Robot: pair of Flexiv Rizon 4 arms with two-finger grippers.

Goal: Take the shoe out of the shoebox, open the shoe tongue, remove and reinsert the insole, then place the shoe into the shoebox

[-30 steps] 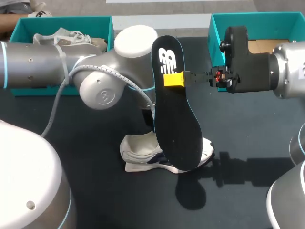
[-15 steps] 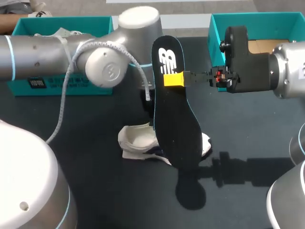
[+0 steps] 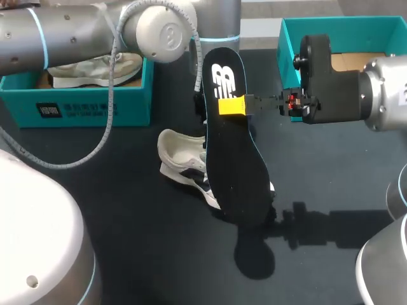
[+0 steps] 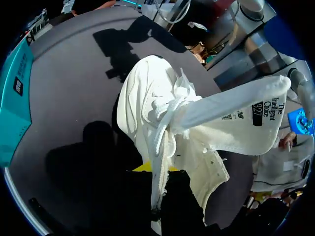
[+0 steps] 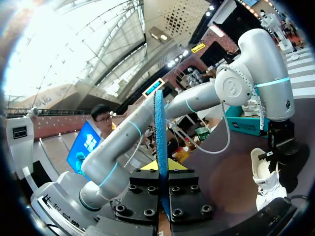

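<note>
My right gripper point(image 3: 236, 105) is shut on a black insole point(image 3: 232, 171), holding it upright above the table's middle. In the right wrist view the insole point(image 5: 160, 137) stands edge-on between the fingers of the right gripper point(image 5: 162, 172). Behind it the white shoe point(image 3: 181, 162) leans tilted on the dark table. My left gripper point(image 3: 201, 109), mostly hidden behind the insole, is shut on the shoe's upper by the laces. In the left wrist view the shoe point(image 4: 147, 108) hangs from the left gripper point(image 4: 158, 173), with its tongue point(image 4: 236, 118) spread out to one side.
A teal shoebox point(image 3: 82, 105) at the back left holds another white shoe point(image 3: 95, 67). A second teal box point(image 3: 343, 28) with brown cardboard inside stands at the back right, behind my right arm. Bare dark table lies in front of the shoe.
My left arm swung up and toward the far side, and its gripper closed on the shoe. The shoe tipped and turned with it. The right arm and insole stayed still.
</note>
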